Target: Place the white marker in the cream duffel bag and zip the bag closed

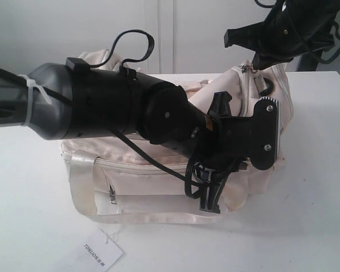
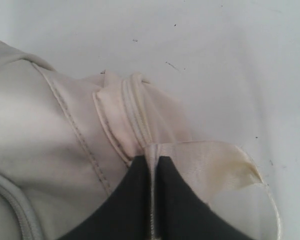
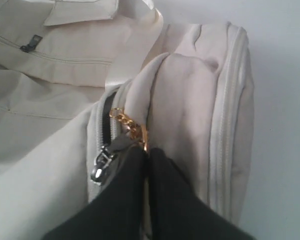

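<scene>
The cream duffel bag (image 1: 158,175) lies on the white table, its front pocket facing the exterior camera. My left arm reaches across the bag, and the left gripper (image 1: 272,139) is at the bag's right end. In the left wrist view it (image 2: 151,167) is shut on a satin webbing handle (image 2: 210,165). From the upper right, my right gripper (image 1: 259,63) comes down onto the bag's top right. In the right wrist view it (image 3: 147,151) is shut on the gold keychain (image 3: 127,125) beside the zip slider (image 3: 101,164). The white marker is out of view.
A white paper tag printed TONIJON (image 1: 96,255) lies on the table in front of the bag. The left arm's thick black body (image 1: 102,105) hides much of the bag's top. White table (image 1: 317,215) surrounds the bag.
</scene>
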`<act>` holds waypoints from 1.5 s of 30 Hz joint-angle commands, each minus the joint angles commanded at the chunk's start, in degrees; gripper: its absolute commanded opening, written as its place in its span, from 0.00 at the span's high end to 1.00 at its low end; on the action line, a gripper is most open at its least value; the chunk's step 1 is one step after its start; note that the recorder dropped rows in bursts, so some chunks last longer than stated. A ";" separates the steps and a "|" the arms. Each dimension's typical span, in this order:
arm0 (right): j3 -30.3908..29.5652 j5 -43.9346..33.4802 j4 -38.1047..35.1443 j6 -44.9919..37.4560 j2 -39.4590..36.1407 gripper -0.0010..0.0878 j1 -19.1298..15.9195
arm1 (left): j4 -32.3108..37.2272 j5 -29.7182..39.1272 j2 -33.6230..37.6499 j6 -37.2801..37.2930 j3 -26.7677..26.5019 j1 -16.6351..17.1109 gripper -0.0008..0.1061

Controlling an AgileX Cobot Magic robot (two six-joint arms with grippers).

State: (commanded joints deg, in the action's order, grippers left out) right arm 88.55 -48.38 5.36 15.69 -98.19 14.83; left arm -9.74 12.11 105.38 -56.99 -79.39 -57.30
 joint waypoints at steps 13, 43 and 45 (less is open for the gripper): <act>0.00 0.28 0.25 1.26 0.07 0.54 0.00 | 0.00 0.00 0.00 0.24 0.00 0.00 0.99; 0.00 -9.81 -2.94 1.01 5.73 0.50 0.00 | -2.22 10.70 -2.98 4.81 0.00 0.00 0.58; 0.00 -9.81 -2.94 1.01 5.73 0.50 0.00 | -2.39 12.59 -4.00 4.81 0.00 0.00 0.58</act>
State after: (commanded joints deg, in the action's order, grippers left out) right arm 88.55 -58.19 2.42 16.70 -92.46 14.83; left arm -12.13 24.70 101.38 -52.19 -79.39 -57.30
